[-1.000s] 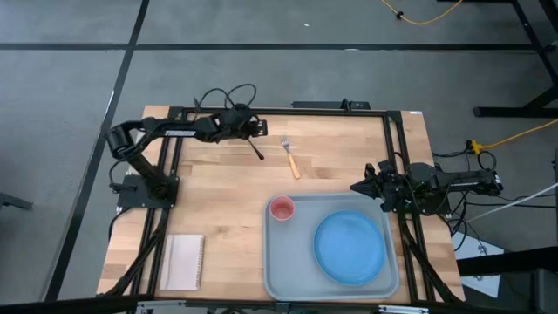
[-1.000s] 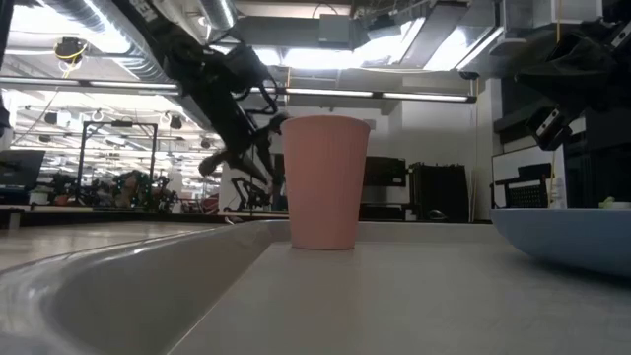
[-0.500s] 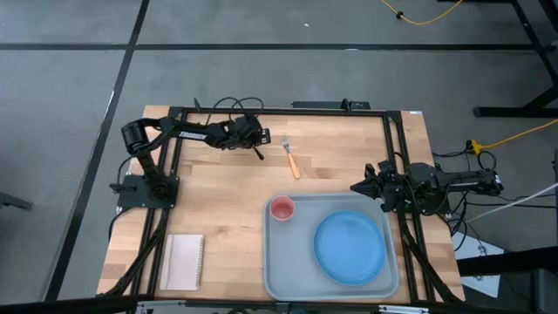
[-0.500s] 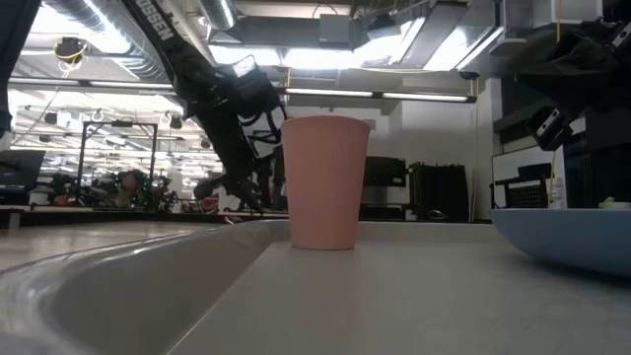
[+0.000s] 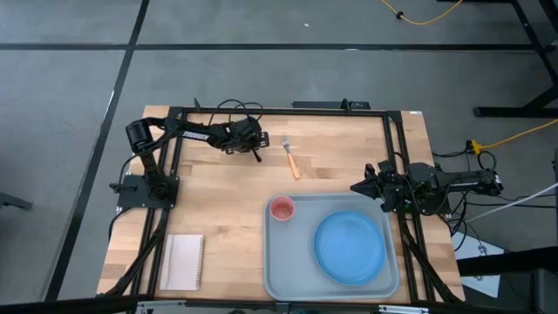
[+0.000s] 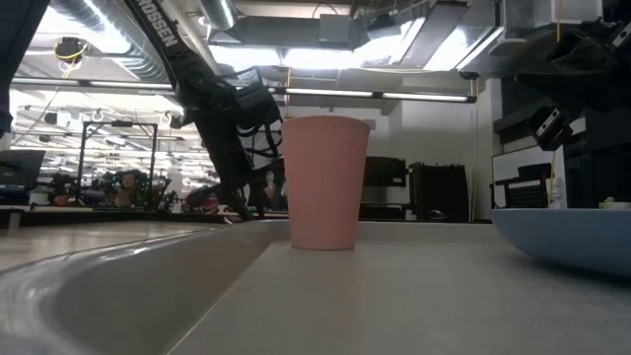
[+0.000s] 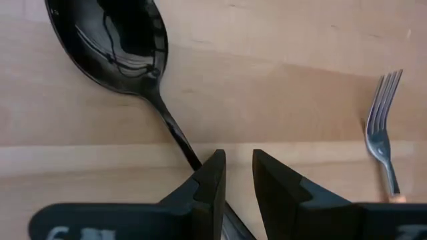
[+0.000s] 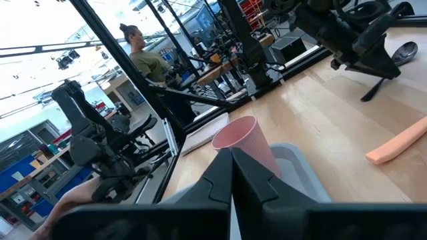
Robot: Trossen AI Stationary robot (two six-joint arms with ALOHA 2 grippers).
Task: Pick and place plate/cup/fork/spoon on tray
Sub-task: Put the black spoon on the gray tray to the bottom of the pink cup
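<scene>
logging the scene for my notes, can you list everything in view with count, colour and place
plate: 1, light blue, on the tray's right part
cup: 1, pink-red, upright in the tray's far left corner
tray: 1, grey-blue, near right of the table
fork: 1, silver tines and orange handle, on bare wood, far middle
spoon: 1, black, on wood left of the fork
notepad: 1, white, near left corner
table: 1, light wood
left gripper: 1, dark, fingers narrowly apart astride the spoon handle
right gripper: 1, dark, shut, by the tray's far right edge
</scene>
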